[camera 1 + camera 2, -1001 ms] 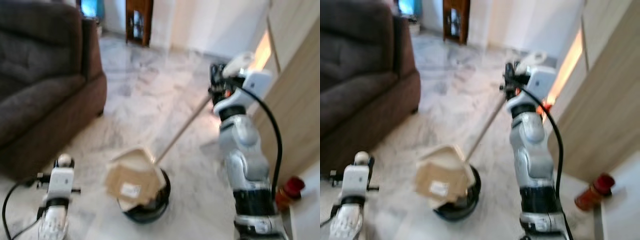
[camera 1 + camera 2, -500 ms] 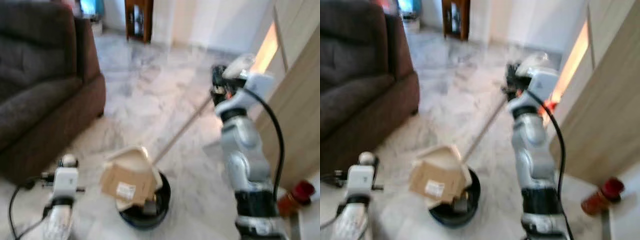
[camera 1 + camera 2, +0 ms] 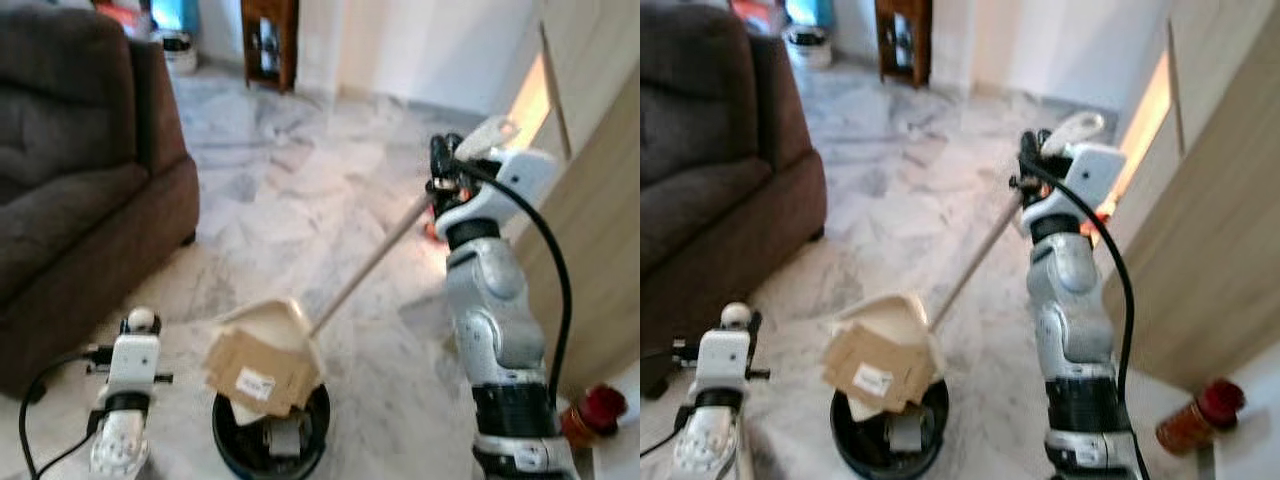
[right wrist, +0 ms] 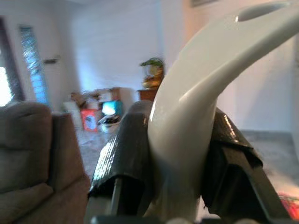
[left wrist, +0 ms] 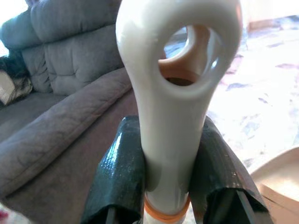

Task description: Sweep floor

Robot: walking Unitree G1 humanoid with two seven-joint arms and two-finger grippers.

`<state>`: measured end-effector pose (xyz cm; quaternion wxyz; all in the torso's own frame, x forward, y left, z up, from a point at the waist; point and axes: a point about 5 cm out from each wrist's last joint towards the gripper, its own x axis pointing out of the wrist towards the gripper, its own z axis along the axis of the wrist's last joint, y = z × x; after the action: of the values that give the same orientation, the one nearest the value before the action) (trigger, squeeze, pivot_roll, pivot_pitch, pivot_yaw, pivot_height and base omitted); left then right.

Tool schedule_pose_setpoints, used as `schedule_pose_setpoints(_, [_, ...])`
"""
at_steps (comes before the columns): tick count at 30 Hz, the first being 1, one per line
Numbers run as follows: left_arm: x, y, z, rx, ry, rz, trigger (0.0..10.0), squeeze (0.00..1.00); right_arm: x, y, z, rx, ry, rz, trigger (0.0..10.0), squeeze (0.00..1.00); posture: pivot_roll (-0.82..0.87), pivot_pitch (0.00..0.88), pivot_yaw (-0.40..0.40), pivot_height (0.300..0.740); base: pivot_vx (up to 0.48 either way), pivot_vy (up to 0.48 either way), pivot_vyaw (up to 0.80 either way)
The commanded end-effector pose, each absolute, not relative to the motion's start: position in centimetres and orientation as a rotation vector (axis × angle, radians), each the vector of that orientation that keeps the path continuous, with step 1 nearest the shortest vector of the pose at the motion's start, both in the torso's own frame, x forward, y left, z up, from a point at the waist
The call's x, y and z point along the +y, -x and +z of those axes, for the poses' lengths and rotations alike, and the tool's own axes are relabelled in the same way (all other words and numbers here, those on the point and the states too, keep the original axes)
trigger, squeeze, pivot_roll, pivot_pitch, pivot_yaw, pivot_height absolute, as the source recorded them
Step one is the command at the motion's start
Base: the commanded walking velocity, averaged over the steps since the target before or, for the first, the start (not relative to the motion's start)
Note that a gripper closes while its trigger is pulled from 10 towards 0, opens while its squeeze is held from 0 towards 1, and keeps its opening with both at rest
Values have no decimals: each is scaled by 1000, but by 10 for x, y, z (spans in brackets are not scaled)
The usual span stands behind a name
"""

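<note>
Dustpan handle [image 4: 187,135] clamped in right gripper [image 4: 180,154], broom handle [image 5: 175,121] clamped in left gripper [image 5: 170,182]

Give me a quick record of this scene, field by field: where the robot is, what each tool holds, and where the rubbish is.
setting: marble floor, brown sofa on the robot's left
left tool: low, shut on a white looped handle
right tool: raised, shut on the curved white grip of a long stick
dustpan: cream, at the stick's lower end, above the bin
cardboard: flattened piece, on the dustpan, over the bin's mouth
bin: black, round, on the floor
</note>
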<state>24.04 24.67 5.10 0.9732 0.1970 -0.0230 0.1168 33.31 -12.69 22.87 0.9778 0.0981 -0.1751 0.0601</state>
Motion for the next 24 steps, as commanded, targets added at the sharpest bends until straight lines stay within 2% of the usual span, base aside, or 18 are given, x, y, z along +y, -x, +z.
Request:
schedule_pose_setpoints(1, [248,-243,57,-72,-415,229,10000,0,-121,-327,248,-453,-185,149,10000,0,113,0,-63,740,0,0,0])
schedule_pose_setpoints(15, [245,-244,57,-80,-410,222,10000,0,-97,-316,256,-541,-181,230,10000,0,114,0,-63,740,0,0,0])
schedule_pose_setpoints(24, [243,-245,57,-83,-407,214,10000,0,-77,-296,256,-642,-62,333,10000,0,109,0,-61,740,0,0,0])
